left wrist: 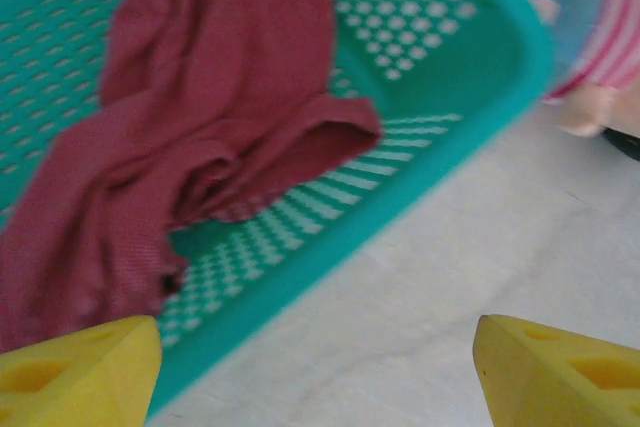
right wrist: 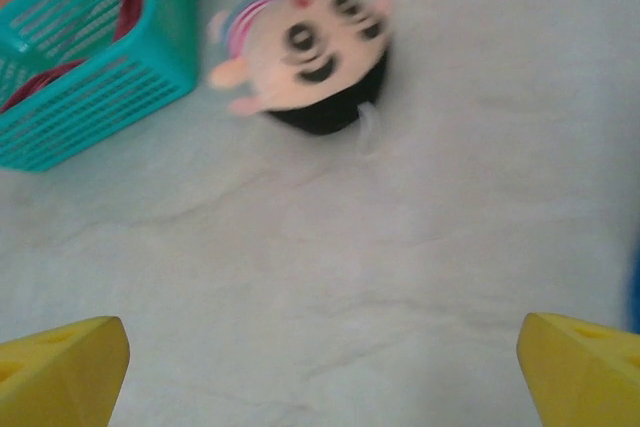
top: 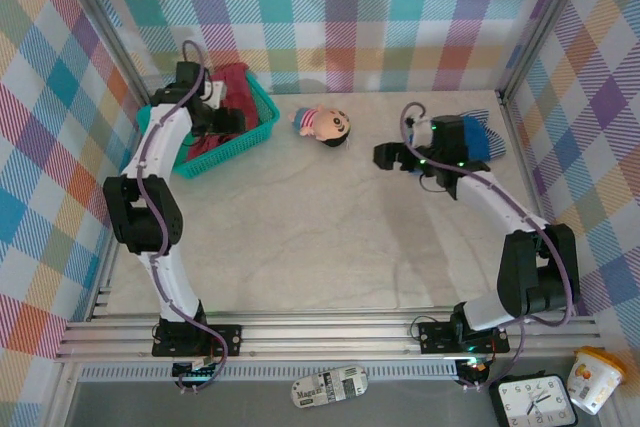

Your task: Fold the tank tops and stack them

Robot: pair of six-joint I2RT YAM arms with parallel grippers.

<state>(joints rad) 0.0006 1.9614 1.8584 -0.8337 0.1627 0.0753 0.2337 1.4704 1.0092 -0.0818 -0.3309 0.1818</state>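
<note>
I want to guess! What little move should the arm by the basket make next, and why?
Probably the open left gripper should dip onto the dark red tank top: it lies crumpled in the teal basket, not yet folded.

Inside the basket (left wrist: pixel 420 192), the dark red tank top (left wrist: pixel 200 117) is looking like soft matt cloth; the basket is showing smooth mesh plastic, the counter (left wrist: pixel 450 287) beside it matt.

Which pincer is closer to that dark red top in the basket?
Left. The left pincer hovers over the dark red top; the right pincer sits past the doll.
</note>
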